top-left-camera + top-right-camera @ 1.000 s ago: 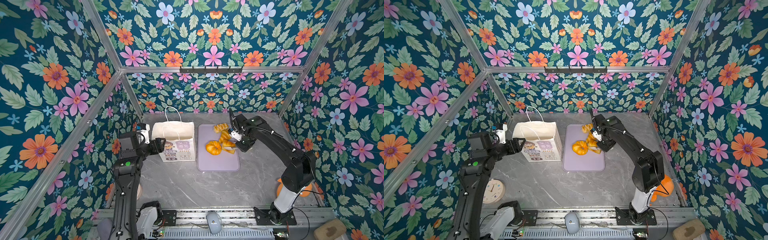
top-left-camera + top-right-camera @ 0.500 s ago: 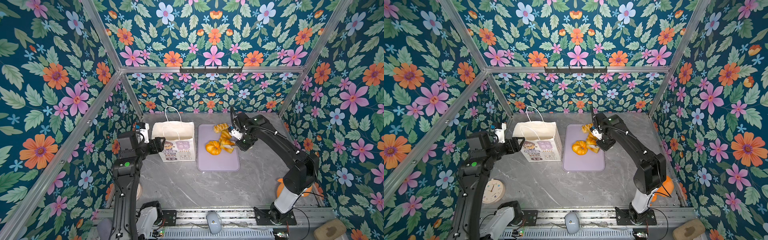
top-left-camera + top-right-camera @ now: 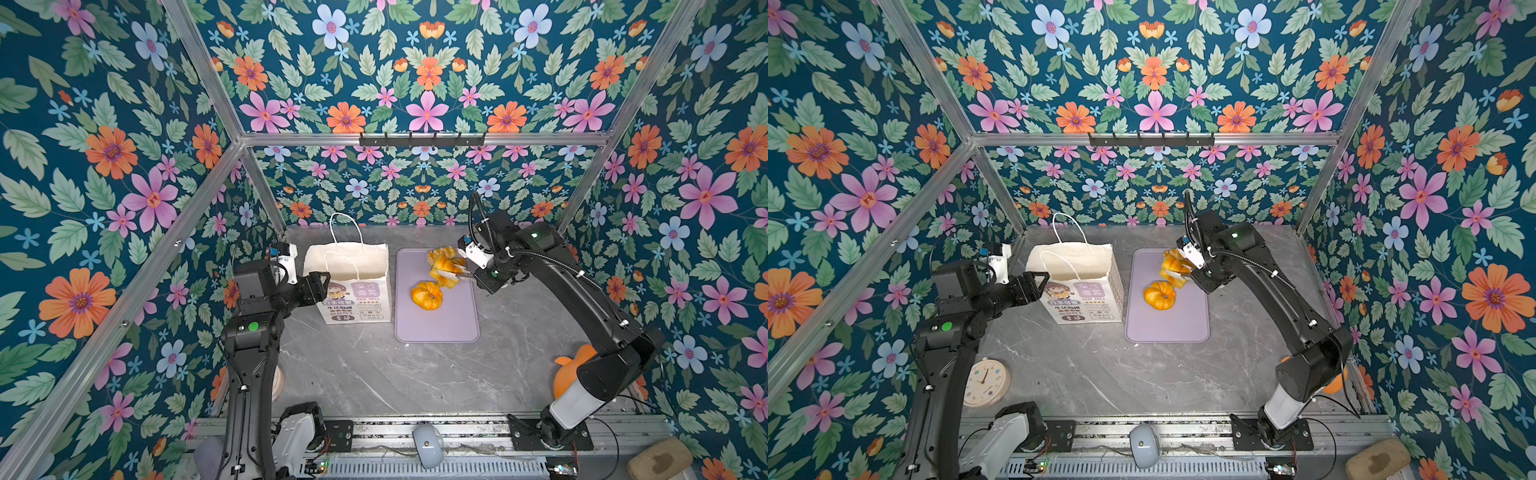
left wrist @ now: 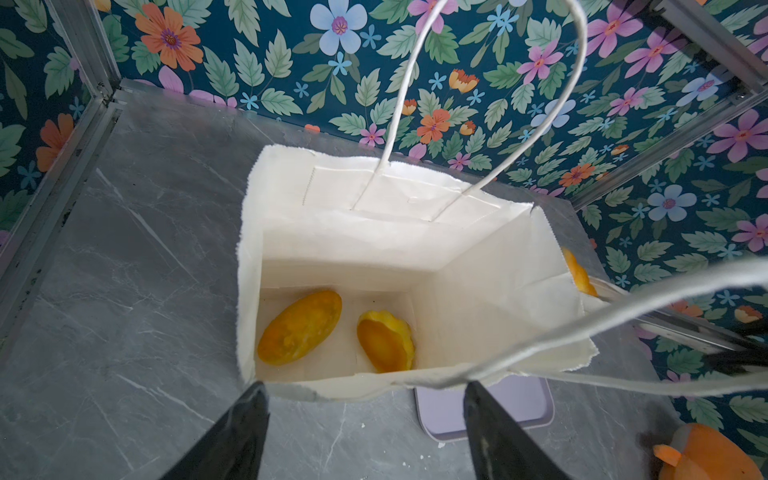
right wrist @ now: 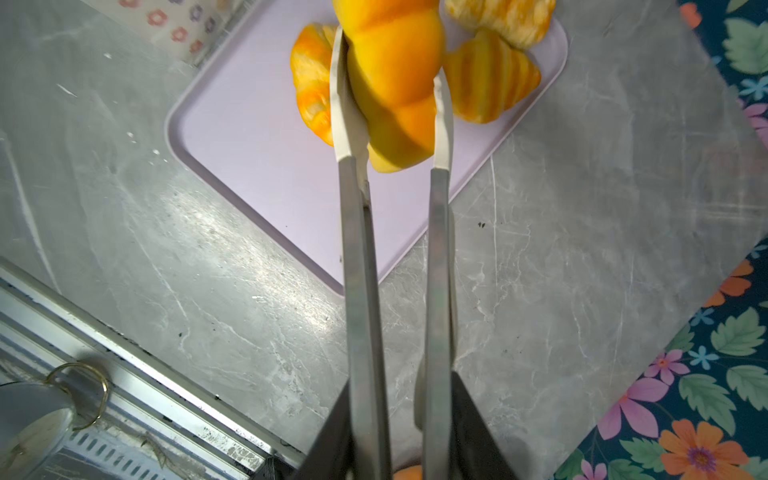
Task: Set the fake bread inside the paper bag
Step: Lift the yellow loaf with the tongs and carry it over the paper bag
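Gleaming ridged croissant (image 5: 392,79) between steel tongs (image 5: 358,249)

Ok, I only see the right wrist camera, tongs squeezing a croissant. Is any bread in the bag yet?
Observer: Yes, the left wrist view shows two on the paper bag's floor: an oval roll and a smaller ridged bread.
Operator: Is the other gripper holding the bag?
Observer: No, the left gripper is open, its jaws spread at the bag's near rim.
Operator: Is the bag standing up?
Observer: Yes, upright in both top views, beside the lilac tray.
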`<control>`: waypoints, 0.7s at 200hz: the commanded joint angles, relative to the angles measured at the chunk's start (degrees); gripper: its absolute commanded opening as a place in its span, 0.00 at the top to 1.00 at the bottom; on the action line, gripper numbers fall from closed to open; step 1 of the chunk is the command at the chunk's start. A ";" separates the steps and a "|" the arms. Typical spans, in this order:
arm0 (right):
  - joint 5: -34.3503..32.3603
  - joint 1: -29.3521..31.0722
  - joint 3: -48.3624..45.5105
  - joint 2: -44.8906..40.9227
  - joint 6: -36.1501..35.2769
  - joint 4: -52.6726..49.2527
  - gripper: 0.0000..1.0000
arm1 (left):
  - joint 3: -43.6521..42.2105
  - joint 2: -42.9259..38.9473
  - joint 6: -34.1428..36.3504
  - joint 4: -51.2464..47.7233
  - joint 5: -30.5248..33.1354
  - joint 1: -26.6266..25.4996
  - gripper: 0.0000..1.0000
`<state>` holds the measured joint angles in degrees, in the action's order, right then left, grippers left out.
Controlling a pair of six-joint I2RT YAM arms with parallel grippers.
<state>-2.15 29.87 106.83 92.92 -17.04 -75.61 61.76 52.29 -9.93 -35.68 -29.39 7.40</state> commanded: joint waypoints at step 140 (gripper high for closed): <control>7.34 6.34 33.41 8.17 -7.32 -7.39 0.79 | 1.75 -1.15 0.53 -1.36 0.74 -0.08 0.25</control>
<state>4.51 35.92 136.27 99.07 -21.80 -80.73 62.98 51.33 -9.91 -36.62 -29.12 7.40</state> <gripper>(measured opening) 0.292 0.752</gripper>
